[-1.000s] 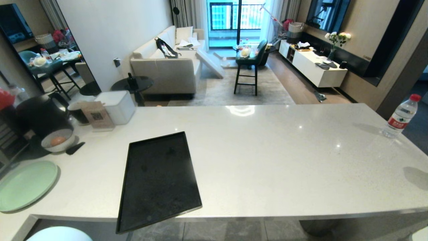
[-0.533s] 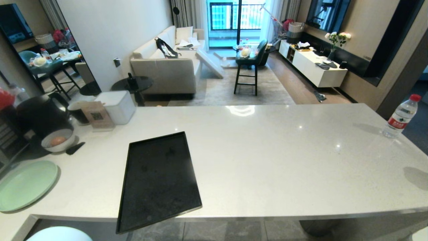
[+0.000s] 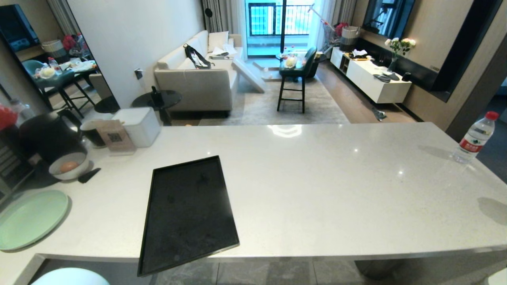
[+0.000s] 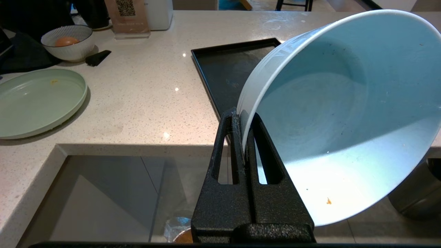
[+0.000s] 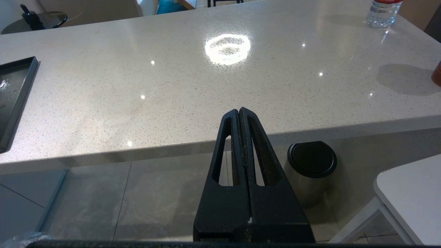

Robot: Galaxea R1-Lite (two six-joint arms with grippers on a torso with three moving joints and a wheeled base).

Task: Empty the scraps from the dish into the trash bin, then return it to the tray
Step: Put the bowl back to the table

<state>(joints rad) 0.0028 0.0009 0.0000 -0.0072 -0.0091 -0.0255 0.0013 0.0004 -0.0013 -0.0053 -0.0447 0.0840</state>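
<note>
- Head view: the black tray (image 3: 189, 213) lies on the pale stone counter (image 3: 336, 190), left of centre, with its near corner hanging over the counter's near edge. Nothing sits on it.
- Far left on the counter is a mint-green plate (image 3: 29, 219); beyond it stands a speckled bowl (image 3: 68, 165) with something orange inside. A water bottle (image 3: 473, 137) stands at the far right end. A pale rounded shape (image 3: 69, 277) shows at the near left edge, above counter level; neither arm shows here.
- Left wrist view: the left gripper (image 4: 244, 120) is clamped on the rim of the dish (image 4: 341, 113), one finger on each side of the wall. The dish is held off the counter on the near side, tipped steeply so that its pale blue inside faces the camera.
- Only a tiny orange crumb (image 4: 328, 200) and a few dark specks cling inside the dish.
- Beneath the gripper, down on the floor, the crinkly bag and brownish inside of the trash bin (image 4: 179, 231) peek out. The tray lies beyond the dish.
- Right wrist view: the right gripper (image 5: 240, 111) hangs just off the counter's near edge, fingers pressed together with nothing between them.
- On the floor under the counter edge stands a steel cylinder with a black top (image 5: 311, 165).
</note>
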